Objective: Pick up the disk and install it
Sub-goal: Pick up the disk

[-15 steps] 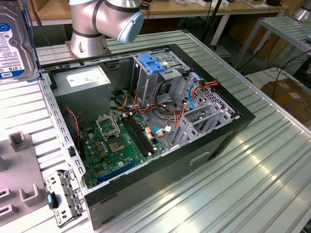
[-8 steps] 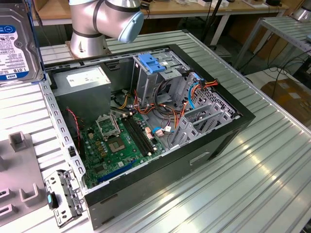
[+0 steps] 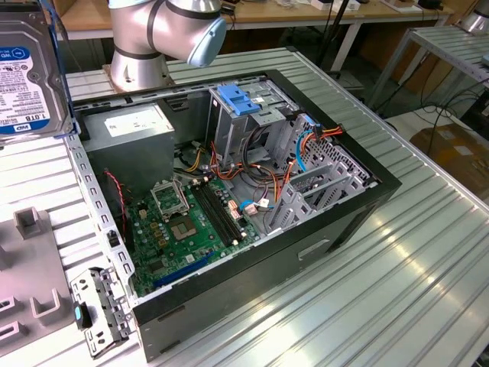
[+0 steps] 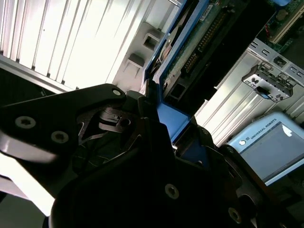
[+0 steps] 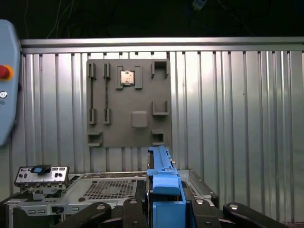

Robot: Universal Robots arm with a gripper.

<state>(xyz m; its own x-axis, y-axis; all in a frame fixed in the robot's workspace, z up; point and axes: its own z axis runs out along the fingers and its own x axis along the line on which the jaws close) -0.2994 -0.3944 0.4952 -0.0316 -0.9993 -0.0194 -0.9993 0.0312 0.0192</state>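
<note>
The disk point(image 3: 27, 76) hangs in the air at the exterior view's upper left, beside the open computer case point(image 3: 328, 222), with its white-and-blue label turned toward the camera. Its blue frame runs along the edge. In both wrist views my gripper point(image 5: 164, 209) is shut on the disk, the blue frame point(image 5: 161, 183) standing up between the dark fingers point(image 5: 135, 211). The second wrist view shows the disk's circuit-board side point(image 4: 199, 42) rising away from the gripper point(image 4: 166, 128). The case's drive cage with a ridged blue latch point(image 3: 241, 99) stands at the far side of the case.
Inside the case are a grey power-supply box point(image 3: 137, 126), a green motherboard point(image 3: 191, 222) and loose cables point(image 3: 306, 141). A grey fixture plate point(image 3: 30, 267) and a metal bracket point(image 3: 95, 310) lie on the ribbed table. The arm's base point(image 3: 145, 38) stands behind the case. A pendant point(image 4: 270, 142) lies nearby.
</note>
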